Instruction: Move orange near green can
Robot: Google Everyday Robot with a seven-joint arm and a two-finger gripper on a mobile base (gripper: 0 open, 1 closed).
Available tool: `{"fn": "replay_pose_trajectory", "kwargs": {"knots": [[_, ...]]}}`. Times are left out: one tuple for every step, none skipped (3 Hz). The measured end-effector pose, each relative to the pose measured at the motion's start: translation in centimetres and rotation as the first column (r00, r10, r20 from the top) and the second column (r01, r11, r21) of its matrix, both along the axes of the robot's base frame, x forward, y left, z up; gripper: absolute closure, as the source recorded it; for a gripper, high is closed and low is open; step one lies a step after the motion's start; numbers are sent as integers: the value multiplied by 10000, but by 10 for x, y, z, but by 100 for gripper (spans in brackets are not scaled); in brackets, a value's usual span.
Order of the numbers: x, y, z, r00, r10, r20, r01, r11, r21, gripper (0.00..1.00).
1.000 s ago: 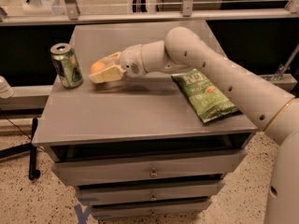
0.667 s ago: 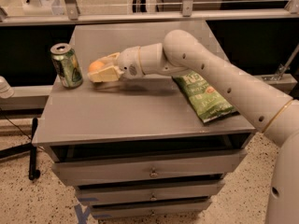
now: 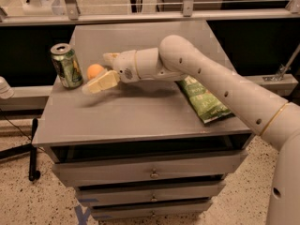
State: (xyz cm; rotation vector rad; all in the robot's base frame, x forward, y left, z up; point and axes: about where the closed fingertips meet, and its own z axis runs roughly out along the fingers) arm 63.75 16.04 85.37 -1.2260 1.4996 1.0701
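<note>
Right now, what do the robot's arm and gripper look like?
The arm is a smooth off-white tube dotted with small dark holes, with thin gold rings at its joints. The gripper, beside the green can, has two flat, pale yellow fingers.

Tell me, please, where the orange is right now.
In the camera view, the orange is on the left of the table, just right of the green can, between the open fingers of the gripper.

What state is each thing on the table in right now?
tool, open, one finger on either side of the orange
orange, between the fingers, close beside the green can, not touching it
green can, upright
chip bag, lying flat
drawers, shut
</note>
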Motion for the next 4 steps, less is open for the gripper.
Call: {"fn": "replay_pose_trajectory", "kwargs": {"knots": [[-1,1,0,10000,15,-15,-15,10000,31,0],[3,-8,4,9997,-129,218,130,9999,-51,0],[23,-57,26,9885,-787,1293,857,9951,-491,0],[45,-120,58,9545,-1659,2477,1864,9805,-615,0]]}}
